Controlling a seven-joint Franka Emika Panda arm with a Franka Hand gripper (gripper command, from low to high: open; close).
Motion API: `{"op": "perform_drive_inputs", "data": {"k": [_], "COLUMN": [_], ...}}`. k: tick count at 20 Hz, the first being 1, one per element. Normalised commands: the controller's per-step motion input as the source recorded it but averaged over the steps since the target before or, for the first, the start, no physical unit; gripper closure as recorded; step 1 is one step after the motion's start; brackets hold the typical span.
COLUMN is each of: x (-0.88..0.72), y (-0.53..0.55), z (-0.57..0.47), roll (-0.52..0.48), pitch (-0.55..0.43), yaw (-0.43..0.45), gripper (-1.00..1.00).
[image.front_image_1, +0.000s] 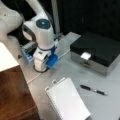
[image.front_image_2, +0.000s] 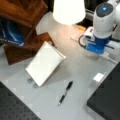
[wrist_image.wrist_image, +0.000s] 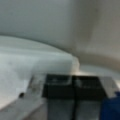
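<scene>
**Fingers (wrist_image.wrist_image: 60, 86) pressed together, notepad (image.front_image_1: 67, 101) lying apart**

Closest to the wrist camera, two black fingers are seen side by side with only a thin seam between them; the hand (wrist_image.wrist_image: 74, 87) is pressed together and nothing is pinched in it. Pale surface (wrist_image.wrist_image: 30, 65) is seen beyond the fingertips. Beside the hand, at the wrist view's bottom right corner, a blue mount (wrist_image.wrist_image: 111, 107) is visible.

In both front views the arm is folded over its own base, and the blue mount (image.front_image_1: 52, 60) marks where the wrist sits; the hand itself cannot be made out there.

One notepad is counted. It lies flat on the grey surface (image.front_image_1: 75, 72), spiral edge turned toward the wood, apart from the wrist and toward a front view's bottom. It is touched by nothing.

One black pen (image.front_image_1: 93, 90) is counted, lying just beside the notepad on the side away from the wood, well apart from the arm.

One black box (image.front_image_1: 97, 50) is set at a front view's right, with one small white tag (image.front_image_1: 85, 55) midway along its front edge.

One white lampshade (image.front_image_2: 68, 11) is seen at a front view's top, and one wooden stand (image.front_image_2: 23, 15) at its left, next to the notepad (image.front_image_2: 45, 63).
</scene>
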Motion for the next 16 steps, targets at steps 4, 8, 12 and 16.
{"op": "perform_drive_inputs", "data": {"k": [4,8,12,16], "x": [-0.61,-0.47,-0.32,-0.19], "y": [-0.05,-0.02,0.01,0.07], "z": [-0.01,0.05,0.02,0.04], "roll": [0.136,0.108,0.094,0.085], "pitch": [-0.334,-0.29,-0.236,-0.191], "yaw": [-0.128,-0.162,-0.188,-0.226], "gripper": [1.0,1.0,1.0,1.0]}}
